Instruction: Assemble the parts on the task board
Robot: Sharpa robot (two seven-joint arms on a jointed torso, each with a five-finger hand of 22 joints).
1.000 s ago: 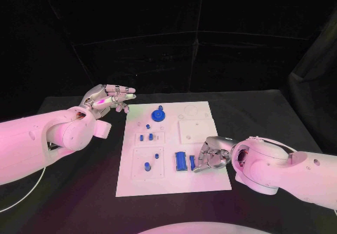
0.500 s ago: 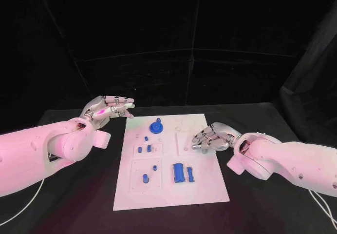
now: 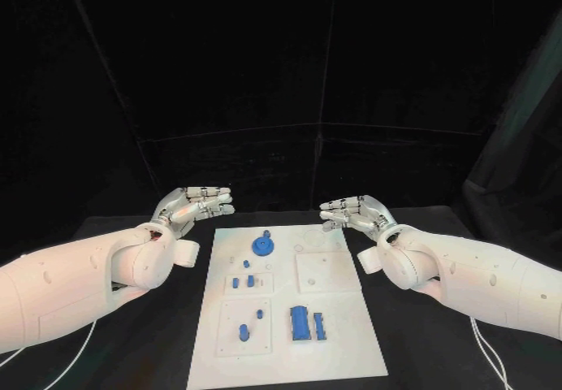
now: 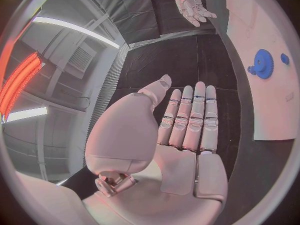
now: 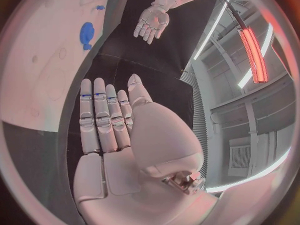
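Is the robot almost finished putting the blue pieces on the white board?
Hard to tell. The blue gear and small blue parts sit on the task board, two long pieces lying loose. The left hand and right hand hold nothing, raised beyond the board's far end.

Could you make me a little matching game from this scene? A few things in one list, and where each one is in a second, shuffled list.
Things:
1. left hand
2. right hand
3. blue gear
4. two blue bars

Places:
A. near part of the task board
B. raised off the board's far right corner
C. far part of the board
D. raised off the board's far left corner

Pairs: 1-D, 2-B, 3-C, 4-A
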